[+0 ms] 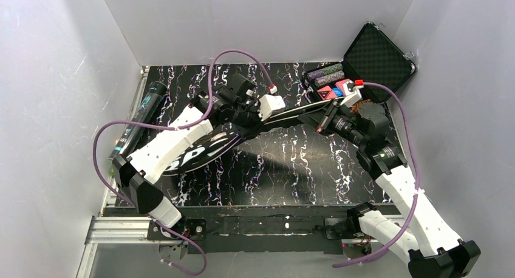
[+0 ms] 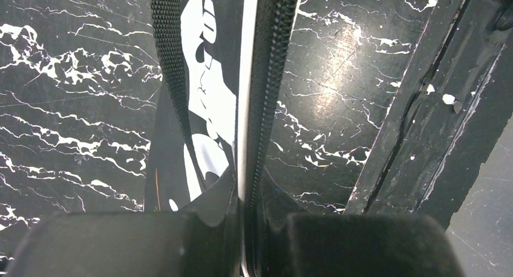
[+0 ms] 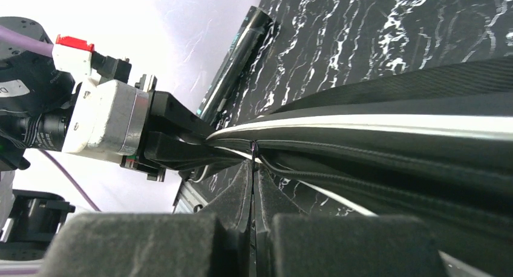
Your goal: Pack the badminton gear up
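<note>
Partly hidden: the left arm lies across the wide end of the racket bag, leaving only the white letters "SP" readable from above. What the bag contains cannot be seen from any view.

Left gripper: jaws closed tight on the bag's rim. The white piping and a run of zipper teeth pass up between the fingers. From this wrist the bag's white lettering shows beyond the grip, cropped and unreadable.

Right gripper: jaws pinched together on the small zipper pull beside the same rim, further along, where the bag narrows.

Position: the bag lies slantwise over the marbled black table, wide end near left, narrow end running far right. Its gripped rim stands edge-up. Whether the wide end rests on the table cannot be told.

Far left: a long black tube with teal print lies along the table's left edge, against the wall. Contents not visible.

Far right corner: a black hard case stands with its lid open. It holds rows of coloured poker chips, partly covered by the right wrist.
</note>
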You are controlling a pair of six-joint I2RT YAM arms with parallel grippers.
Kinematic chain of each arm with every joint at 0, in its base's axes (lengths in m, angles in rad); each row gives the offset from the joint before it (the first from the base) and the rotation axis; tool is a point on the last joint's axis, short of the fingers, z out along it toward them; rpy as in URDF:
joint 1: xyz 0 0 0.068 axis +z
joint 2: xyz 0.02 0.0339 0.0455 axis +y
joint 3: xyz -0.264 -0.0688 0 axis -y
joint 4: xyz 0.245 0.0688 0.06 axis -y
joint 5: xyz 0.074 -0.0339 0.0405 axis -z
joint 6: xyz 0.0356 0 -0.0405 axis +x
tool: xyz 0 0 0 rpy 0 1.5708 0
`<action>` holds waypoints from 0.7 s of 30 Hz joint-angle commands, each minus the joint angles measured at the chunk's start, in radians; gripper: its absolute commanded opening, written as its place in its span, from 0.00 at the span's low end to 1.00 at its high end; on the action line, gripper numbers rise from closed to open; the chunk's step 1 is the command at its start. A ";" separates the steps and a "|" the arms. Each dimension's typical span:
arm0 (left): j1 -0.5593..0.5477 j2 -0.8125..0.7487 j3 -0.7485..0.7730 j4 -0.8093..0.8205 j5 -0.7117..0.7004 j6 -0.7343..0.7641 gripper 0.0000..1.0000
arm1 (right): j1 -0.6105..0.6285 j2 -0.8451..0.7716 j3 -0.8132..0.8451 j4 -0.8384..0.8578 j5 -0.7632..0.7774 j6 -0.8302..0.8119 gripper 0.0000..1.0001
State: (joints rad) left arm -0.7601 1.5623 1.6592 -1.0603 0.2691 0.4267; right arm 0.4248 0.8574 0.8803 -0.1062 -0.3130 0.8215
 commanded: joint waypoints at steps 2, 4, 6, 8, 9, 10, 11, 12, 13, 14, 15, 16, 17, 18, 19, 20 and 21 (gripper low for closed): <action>0.027 -0.088 -0.022 0.026 -0.018 0.034 0.00 | -0.098 -0.059 0.082 -0.070 -0.004 -0.061 0.01; 0.033 -0.101 -0.034 0.026 -0.025 0.040 0.00 | -0.145 -0.066 0.101 -0.106 -0.023 -0.072 0.01; 0.036 -0.108 -0.047 0.023 -0.032 0.050 0.00 | -0.185 -0.064 0.129 -0.151 -0.032 -0.098 0.01; 0.040 -0.119 -0.059 0.017 -0.040 0.056 0.00 | -0.221 -0.065 0.154 -0.194 -0.027 -0.127 0.01; 0.042 -0.123 -0.068 0.017 -0.041 0.057 0.00 | -0.241 -0.065 0.165 -0.212 -0.027 -0.137 0.01; 0.042 -0.128 -0.074 0.017 -0.045 0.058 0.00 | -0.261 -0.063 0.176 -0.234 -0.028 -0.143 0.01; 0.043 -0.131 -0.078 0.017 -0.046 0.058 0.00 | -0.283 -0.063 0.182 -0.244 -0.029 -0.149 0.01; 0.043 -0.135 -0.083 0.017 -0.048 0.059 0.00 | -0.303 -0.061 0.189 -0.253 -0.032 -0.152 0.01; 0.044 -0.137 -0.090 0.018 -0.049 0.059 0.00 | -0.323 -0.058 0.194 -0.263 -0.030 -0.156 0.01; 0.045 -0.140 -0.094 0.018 -0.050 0.060 0.00 | -0.342 -0.055 0.202 -0.278 -0.024 -0.158 0.01; 0.045 -0.142 -0.098 0.018 -0.051 0.060 0.00 | -0.362 -0.052 0.211 -0.290 -0.016 -0.158 0.01; 0.045 -0.144 -0.101 0.019 -0.052 0.060 0.00 | -0.386 -0.051 0.214 -0.294 -0.015 -0.156 0.01; 0.044 -0.146 -0.106 0.020 -0.054 0.059 0.00 | -0.408 -0.052 0.216 -0.294 -0.021 -0.151 0.01; 0.044 -0.148 -0.111 0.021 -0.053 0.059 0.00 | -0.438 -0.053 0.215 -0.290 -0.024 -0.145 0.01; 0.045 -0.151 -0.116 0.021 -0.053 0.058 0.00 | -0.461 -0.051 0.219 -0.289 -0.027 -0.142 0.01; 0.045 -0.153 -0.118 0.023 -0.053 0.057 0.00 | -0.476 -0.048 0.224 -0.294 -0.021 -0.142 0.01; 0.045 -0.154 -0.121 0.021 -0.051 0.058 0.00 | -0.484 -0.044 0.228 -0.299 -0.012 -0.147 0.01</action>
State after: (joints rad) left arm -0.7254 1.4860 1.5505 -1.0222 0.2226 0.4725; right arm 0.0124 0.8104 1.0401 -0.4286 -0.3923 0.6994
